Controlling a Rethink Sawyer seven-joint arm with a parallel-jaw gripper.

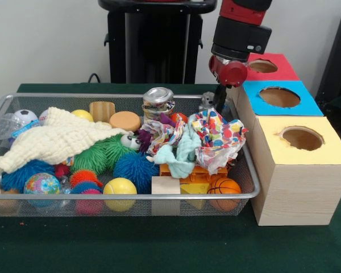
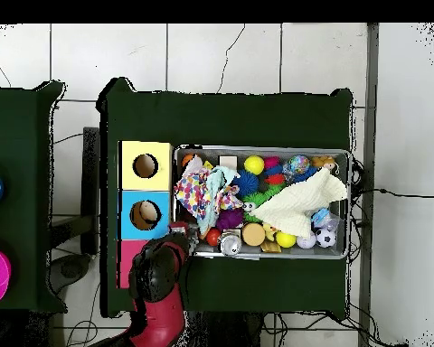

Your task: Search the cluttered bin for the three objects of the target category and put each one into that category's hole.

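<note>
**Arm poised at the bin's corner by the boxes**

The wire-mesh bin (image 1: 256, 195) sat heaped with toys and cloths on the green table (image 1: 159, 250). The gripper (image 1: 219, 106) hung over its far corner beside the blue-faced box; whether its fingers were open could not be told. One clear bottle (image 1: 9, 126) lay at the opposite end, under the cream cloth (image 1: 57, 139). The red-faced hole (image 1: 262, 66) stood farthest back.

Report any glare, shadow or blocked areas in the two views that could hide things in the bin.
Front view: even light, a bright glint on the metal can; the cream cloth and patterned cloth cover items in the wire bin. Overhead view: the arm hides the red-faced hole and the bin's nearest corner; the floor looks washed out.
</note>
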